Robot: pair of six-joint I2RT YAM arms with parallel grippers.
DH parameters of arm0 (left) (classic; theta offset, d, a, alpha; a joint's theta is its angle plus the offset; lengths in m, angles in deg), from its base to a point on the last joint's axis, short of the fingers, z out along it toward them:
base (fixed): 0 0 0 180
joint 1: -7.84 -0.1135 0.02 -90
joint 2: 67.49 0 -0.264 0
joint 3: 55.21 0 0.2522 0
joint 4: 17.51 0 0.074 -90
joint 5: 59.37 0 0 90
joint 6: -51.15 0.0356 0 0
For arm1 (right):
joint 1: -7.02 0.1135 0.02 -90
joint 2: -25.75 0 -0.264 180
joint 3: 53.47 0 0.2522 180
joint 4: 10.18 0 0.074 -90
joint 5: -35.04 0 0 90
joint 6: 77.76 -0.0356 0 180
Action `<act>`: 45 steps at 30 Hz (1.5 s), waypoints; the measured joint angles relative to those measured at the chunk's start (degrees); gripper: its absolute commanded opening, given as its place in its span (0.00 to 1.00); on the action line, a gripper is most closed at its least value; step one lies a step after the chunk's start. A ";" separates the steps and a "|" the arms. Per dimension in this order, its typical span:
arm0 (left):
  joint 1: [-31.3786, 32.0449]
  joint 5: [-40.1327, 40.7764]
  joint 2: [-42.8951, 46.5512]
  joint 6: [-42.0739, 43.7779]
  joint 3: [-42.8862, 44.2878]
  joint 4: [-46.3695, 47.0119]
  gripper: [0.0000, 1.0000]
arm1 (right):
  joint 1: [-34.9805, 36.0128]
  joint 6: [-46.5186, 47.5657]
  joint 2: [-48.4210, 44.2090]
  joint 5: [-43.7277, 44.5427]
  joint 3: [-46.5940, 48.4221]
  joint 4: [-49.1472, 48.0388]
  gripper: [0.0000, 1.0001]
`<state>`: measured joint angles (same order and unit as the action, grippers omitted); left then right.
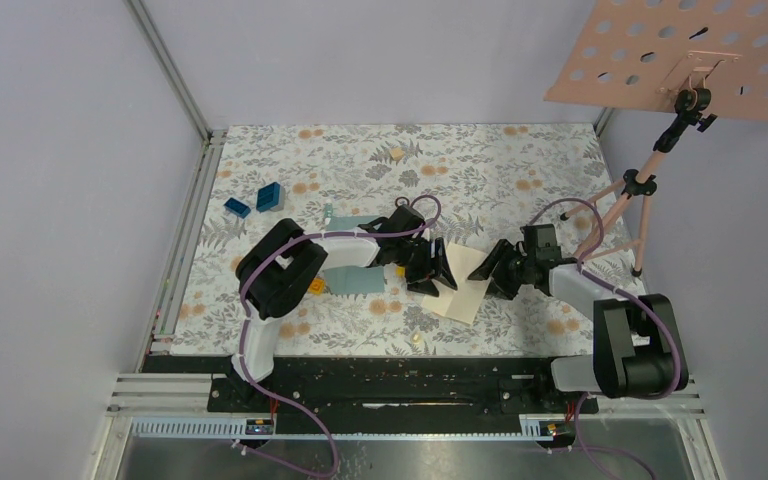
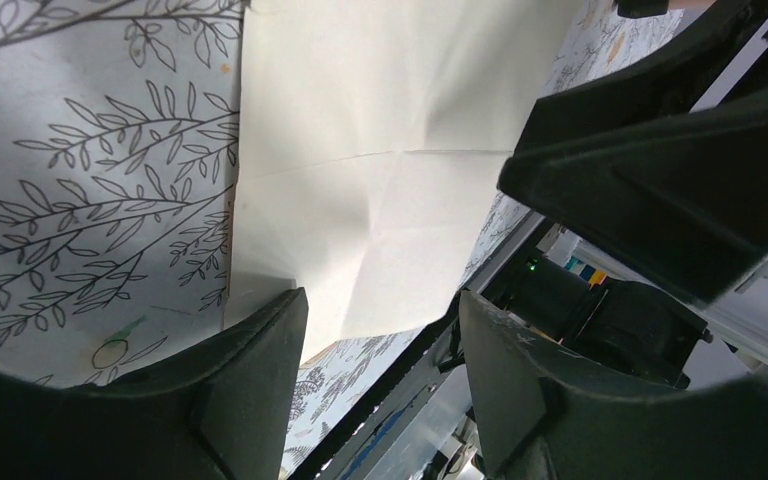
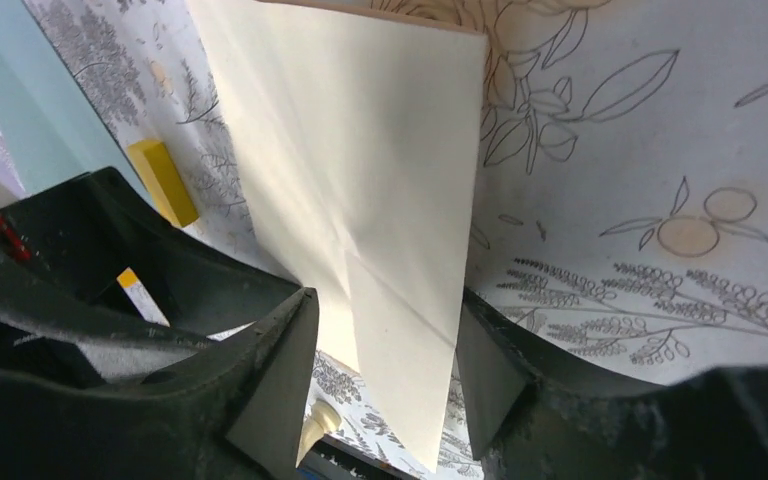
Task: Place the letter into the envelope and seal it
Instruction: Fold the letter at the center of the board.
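Note:
The letter (image 1: pixel 467 287) is a cream-tan sheet lying on the floral cloth between my two grippers. The teal envelope (image 1: pixel 358 276) lies to its left, partly under my left arm. My left gripper (image 1: pixel 440 274) is open at the letter's left edge; in the left wrist view the creased letter (image 2: pixel 390 150) fills the space beyond its fingers (image 2: pixel 260 370). My right gripper (image 1: pixel 493 270) is open at the letter's right edge. In the right wrist view the letter (image 3: pixel 380 180) runs between its open fingers (image 3: pixel 280 370), and the envelope (image 3: pixel 20 110) shows at the far left.
Two blue blocks (image 1: pixel 268 196) lie at the back left. A pink perforated board (image 1: pixel 690 55) stands on a tripod (image 1: pixel 625 200) at the right. A small yellow block (image 3: pixel 163 180) lies beside the envelope. A black rail (image 1: pixel 410 380) runs along the table's near edge.

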<state>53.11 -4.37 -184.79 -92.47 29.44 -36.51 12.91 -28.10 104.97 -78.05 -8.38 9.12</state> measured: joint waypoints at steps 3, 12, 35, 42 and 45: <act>0.00 -0.17 -0.22 -0.33 0.00 0.50 0.59 | 0.00 -0.63 -2.73 -0.63 -1.77 -0.59 0.57; 0.00 -1.18 -0.74 -1.16 -0.15 2.29 0.59 | 0.07 -1.49 -3.89 -0.61 -3.06 -0.96 0.12; -1.51 -2.14 -0.74 -1.29 -0.24 2.36 0.59 | 0.13 0.07 -10.03 -0.11 -5.62 2.34 0.61; -2.03 -2.97 -1.07 -3.48 -1.73 5.84 0.59 | 0.50 -1.38 -10.27 -1.90 -6.91 1.07 0.65; -2.05 -3.02 -1.07 -4.74 -2.36 7.23 0.59 | 1.11 -3.19 -10.27 -3.39 -8.68 -1.25 0.61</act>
<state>51.06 -7.39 -185.86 -97.22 27.08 -29.27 14.02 -31.29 94.70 -81.44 -17.05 7.87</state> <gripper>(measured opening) 0.590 0.644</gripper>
